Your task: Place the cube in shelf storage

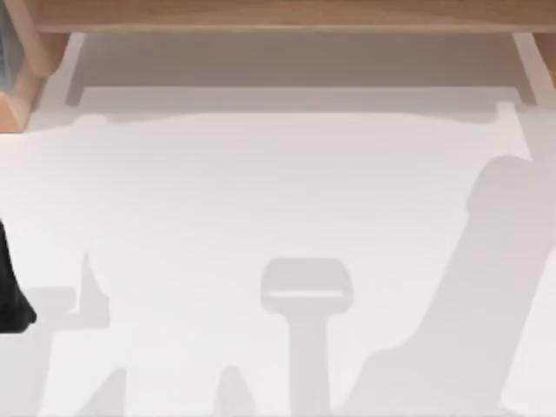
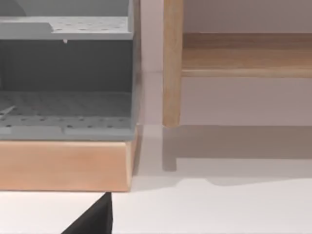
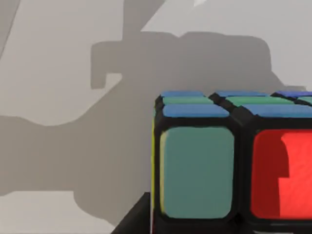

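Tabletop (image 1: pixel 278 226): white, carrying arm shadows across its near half. Shelf storage (image 1: pixel 287 16) runs along the far edge, long wooden board on side posts, pale panels behind; nothing visible in its bay. Left wrist view: shelf post (image 2: pixel 172 63) and board, beside it a grey perforated rack (image 2: pixel 66 73) on a wooden base (image 2: pixel 66 165) at the far-left corner. Left arm (image 1: pixel 10 295) sits at the left edge; its claw state: cannot tell. Cube (image 3: pixel 234 161) is close up in the right wrist view, above the tabletop shadow, teal and red stickers facing the camera. Right claw state: closed on the cube.
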Tool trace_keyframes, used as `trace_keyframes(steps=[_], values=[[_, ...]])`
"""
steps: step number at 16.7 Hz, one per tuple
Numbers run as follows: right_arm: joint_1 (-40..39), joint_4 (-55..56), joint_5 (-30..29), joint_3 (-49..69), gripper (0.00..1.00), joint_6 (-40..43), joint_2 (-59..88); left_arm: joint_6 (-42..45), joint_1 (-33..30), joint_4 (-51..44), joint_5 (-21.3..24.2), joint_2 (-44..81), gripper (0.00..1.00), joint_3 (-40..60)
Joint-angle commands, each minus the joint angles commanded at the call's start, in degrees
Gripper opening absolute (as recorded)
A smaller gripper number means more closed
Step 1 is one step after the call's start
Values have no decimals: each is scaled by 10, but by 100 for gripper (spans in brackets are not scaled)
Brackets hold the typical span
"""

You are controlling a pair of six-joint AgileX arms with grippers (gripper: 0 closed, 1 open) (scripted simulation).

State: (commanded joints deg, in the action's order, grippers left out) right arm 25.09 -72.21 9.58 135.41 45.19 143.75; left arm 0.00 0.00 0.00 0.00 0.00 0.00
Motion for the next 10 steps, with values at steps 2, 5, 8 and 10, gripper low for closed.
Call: trace_keyframes(steps=[2, 5, 8, 10], values=[[-6, -25, -10, 34, 0, -33, 10, 0, 0, 0, 0, 0, 100, 0], [-19, -56, -24, 84, 0, -88, 27, 0, 0, 0, 0, 0, 100, 0], [-25, -67, -35, 99, 0, -111, 31, 0, 0, 0, 0, 0, 100, 0], [-25, -67, -35, 99, 0, -111, 31, 0, 0, 0, 0, 0, 100, 0]])
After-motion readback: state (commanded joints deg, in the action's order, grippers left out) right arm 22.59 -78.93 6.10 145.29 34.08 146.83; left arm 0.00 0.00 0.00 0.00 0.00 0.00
